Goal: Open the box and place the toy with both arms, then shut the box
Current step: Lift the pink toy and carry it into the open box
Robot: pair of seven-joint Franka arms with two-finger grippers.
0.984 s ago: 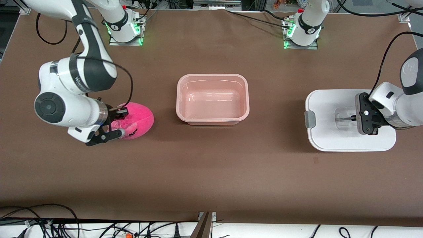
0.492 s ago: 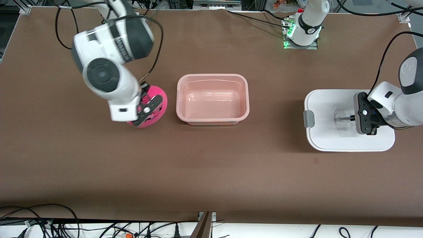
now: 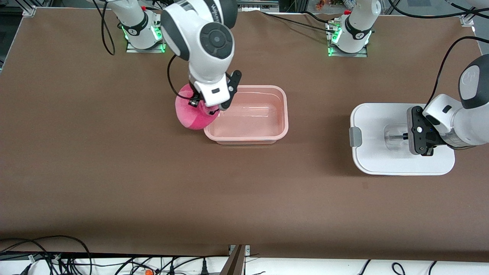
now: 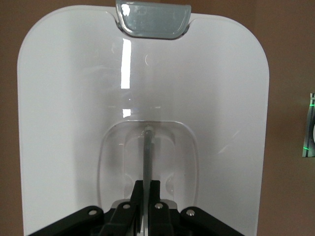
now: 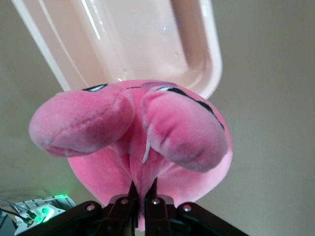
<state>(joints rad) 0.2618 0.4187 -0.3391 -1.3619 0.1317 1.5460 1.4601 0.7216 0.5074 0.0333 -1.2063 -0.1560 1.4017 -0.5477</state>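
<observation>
R gripper [image 3: 209, 104] clamped on toy [image 3: 191, 112], in air over box [image 3: 284, 114] rim at R-arm end | L gripper [image 3: 405, 136] pinched on lid [image 3: 372, 118] handle, lid held in air twd L-arm end, well apart fr box | done: box opened, toy lifted | left: drop toy in, lid back on | obstacles: none seen, box empty

The box [image 3: 246, 114] stood lidless at mid-bench, its mouth open upward and its inside bare. Over its rim at the right arm's end hung the toy [image 3: 191, 110], pinched in the closed right tool [image 3: 209, 107], blocking entry from that end. The lid [image 3: 401, 139] hung in the air well apart toward the left arm's end, its recessed handle [image 4: 147, 162] taken up by the closed left tool [image 3: 408, 136]. Bare bench [image 3: 244, 198] lay between box and lid, and nearer the front camera.
</observation>
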